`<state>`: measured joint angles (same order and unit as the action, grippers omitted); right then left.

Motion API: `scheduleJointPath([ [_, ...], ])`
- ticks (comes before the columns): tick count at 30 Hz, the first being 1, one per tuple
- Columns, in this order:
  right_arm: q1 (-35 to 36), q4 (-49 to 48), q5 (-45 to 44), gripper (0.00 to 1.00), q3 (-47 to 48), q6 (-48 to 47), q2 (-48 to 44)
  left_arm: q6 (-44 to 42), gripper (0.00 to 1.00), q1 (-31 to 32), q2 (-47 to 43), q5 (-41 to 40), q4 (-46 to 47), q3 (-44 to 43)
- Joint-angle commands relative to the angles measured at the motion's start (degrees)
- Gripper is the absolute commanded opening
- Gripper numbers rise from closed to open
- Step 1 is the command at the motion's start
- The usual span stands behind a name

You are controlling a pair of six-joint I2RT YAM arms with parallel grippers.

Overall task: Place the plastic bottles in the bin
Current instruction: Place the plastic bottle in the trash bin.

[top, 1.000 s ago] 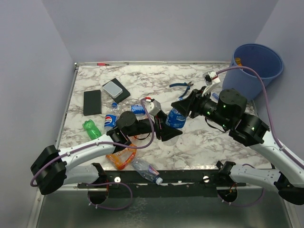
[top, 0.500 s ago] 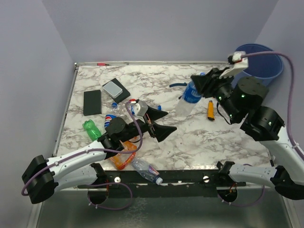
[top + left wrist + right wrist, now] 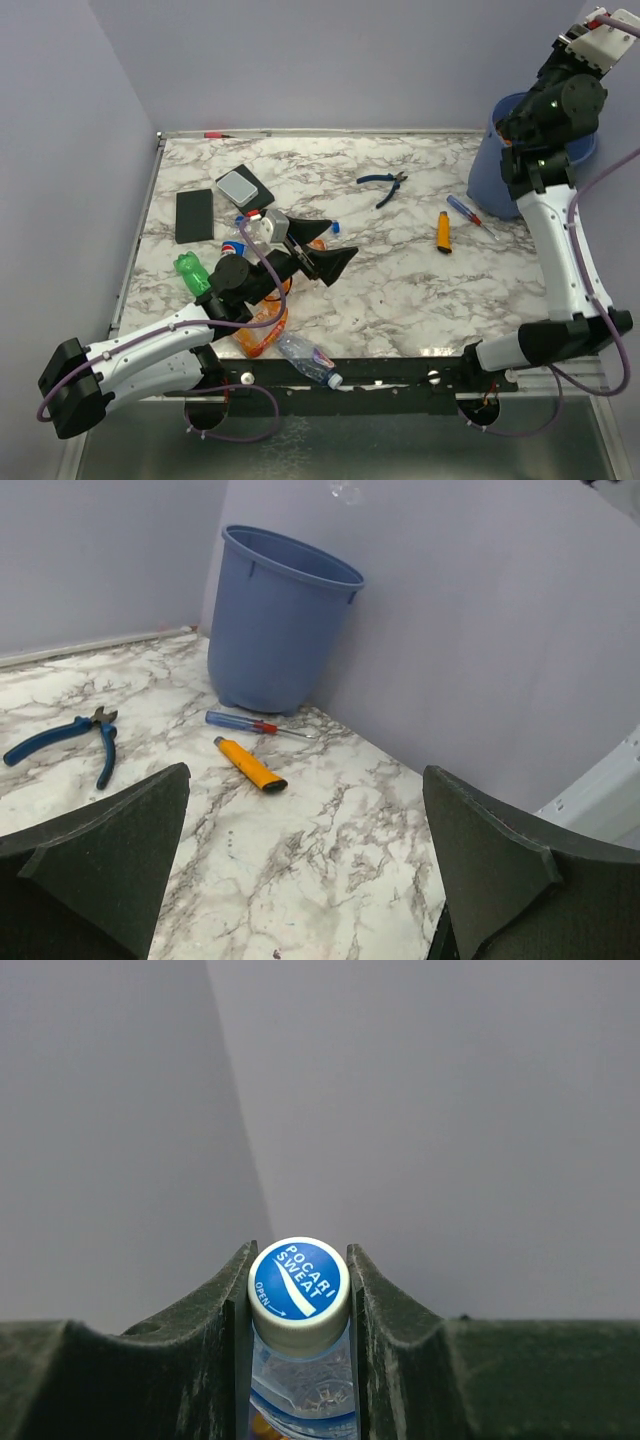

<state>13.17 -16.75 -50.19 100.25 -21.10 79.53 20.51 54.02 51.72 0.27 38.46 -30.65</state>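
Observation:
My right gripper (image 3: pixel 298 1265) is shut on the neck of a clear bottle with a blue-and-white cap (image 3: pixel 298 1280), held up against the bare wall. In the top view the right arm (image 3: pixel 548 110) rises high in front of the blue bin (image 3: pixel 492 175), and the held bottle is hidden there. The bin (image 3: pixel 275 630) stands upright in the far corner. My left gripper (image 3: pixel 325 248) is open and holds nothing, high over the marble at centre-left. Around the left arm lie a green bottle (image 3: pixel 190 272), a blue-labelled bottle (image 3: pixel 232 250), an orange-tinted bottle (image 3: pixel 255 335) and a clear bottle (image 3: pixel 308 360).
Blue pliers (image 3: pixel 383 185), an orange-handled tool (image 3: pixel 444 232) and a screwdriver (image 3: pixel 468 212) lie between the left gripper and the bin. A flat black slab (image 3: pixel 194 215) and a black box (image 3: pixel 243 190) sit at the back left. Walls close in the table.
The right arm carried the bottle from the table's middle up and right, high by the bin. The left gripper let go of it, opened wide and drew back left.

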Motion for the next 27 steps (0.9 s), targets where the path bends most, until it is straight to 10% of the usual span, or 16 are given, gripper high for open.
scheduleJointPath([
  [1, -7.2, -5.2, 0.5, 0.00, 2.6, 3.4, 7.5, -1.1, 0.99, 0.1, -0.6, -2.6, 0.5, 1.0],
  [21, -19.9, 17.3, 10.6, 0.01, -7.5, 27.6, 19.5, -3.0, 0.99, 0.1, -1.4, -4.5, -1.8, 0.2],
  [27, -19.9, 26.1, 17.3, 0.54, -4.4, 32.7, 20.8, -3.1, 0.99, 0.1, -0.2, -4.4, -2.0, 0.0],
])
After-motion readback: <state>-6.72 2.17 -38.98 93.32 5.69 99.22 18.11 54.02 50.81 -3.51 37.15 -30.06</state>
